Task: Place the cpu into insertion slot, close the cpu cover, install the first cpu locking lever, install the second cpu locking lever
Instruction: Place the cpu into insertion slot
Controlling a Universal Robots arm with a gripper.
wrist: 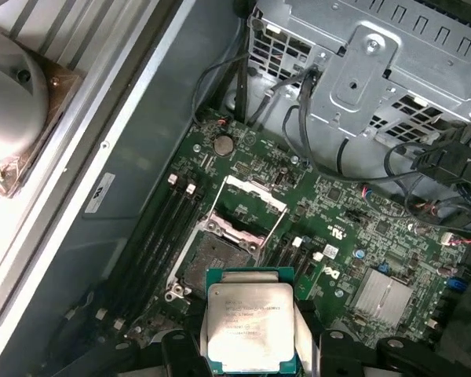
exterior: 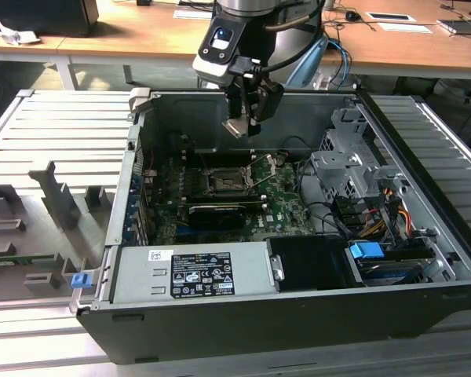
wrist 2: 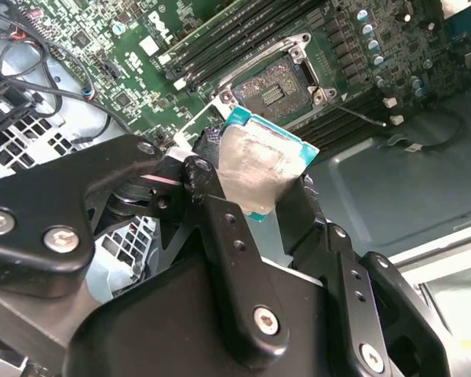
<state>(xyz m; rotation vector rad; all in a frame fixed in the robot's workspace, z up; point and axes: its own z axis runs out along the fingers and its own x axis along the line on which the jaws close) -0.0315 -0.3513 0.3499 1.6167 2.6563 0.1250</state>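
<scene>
Aloft over the green circuit board [exterior: 286,208], the arm's black gripper [wrist 2: 255,184] clamps the small square silver-topped cpu [wrist: 247,326], clear of the black metal-rimmed insertion slot [wrist: 208,263], whose thin silvery cpu cover [wrist: 255,195] stands open.

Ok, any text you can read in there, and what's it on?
Nothing can be read for certain.
cpu top: several lines of print, too small to read.
Label on the silver box: too small to read.
Sticker on the case wall: too small to read.
Board: white markings, too small to read.
</scene>
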